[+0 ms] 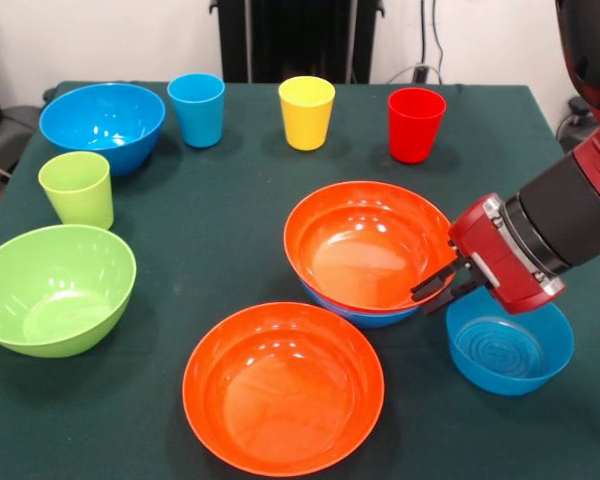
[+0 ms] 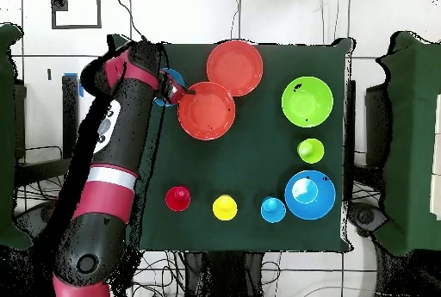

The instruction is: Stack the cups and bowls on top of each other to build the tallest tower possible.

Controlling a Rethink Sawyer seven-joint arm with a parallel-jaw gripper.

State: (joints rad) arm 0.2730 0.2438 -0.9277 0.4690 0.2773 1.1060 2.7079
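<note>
**Orange bowl on blue bowl, pincer at its rim**

Near the middle of the table [image 1: 230,215], an orange bowl [image 1: 365,245] sitting inside a deep blue bowl [image 1: 365,312], only a sliver of blue showing beneath its near edge. Seen from the front, gripper [image 1: 438,285] low at the right rim of that orange bowl, dark fingertips close together and pointing left; whether clamped on the rim or merely touching: cannot tell. Red and black arm [image 1: 565,220] slanting down from the upper right.

Just right of the pair and partly under the wrist, a small blue bowl [image 1: 510,350], upright and empty. In front, close to the near edge, a second orange bowl [image 1: 283,388], alone, just beside the stacked pair. At the left, a green bowl [image 1: 55,290], with a green cup [image 1: 77,188] standing just behind it. Far left, another deep blue bowl [image 1: 102,122]. Along the far side, left to right: blue cup [image 1: 196,108], yellow cup [image 1: 306,112], red cup [image 1: 415,124], all upright, mouths up, well apart from each other.

From overhead, stacked orange bowl [image 2: 207,110] close to the second orange bowl [image 2: 234,67], gripper [image 2: 178,94] at its edge.
</note>
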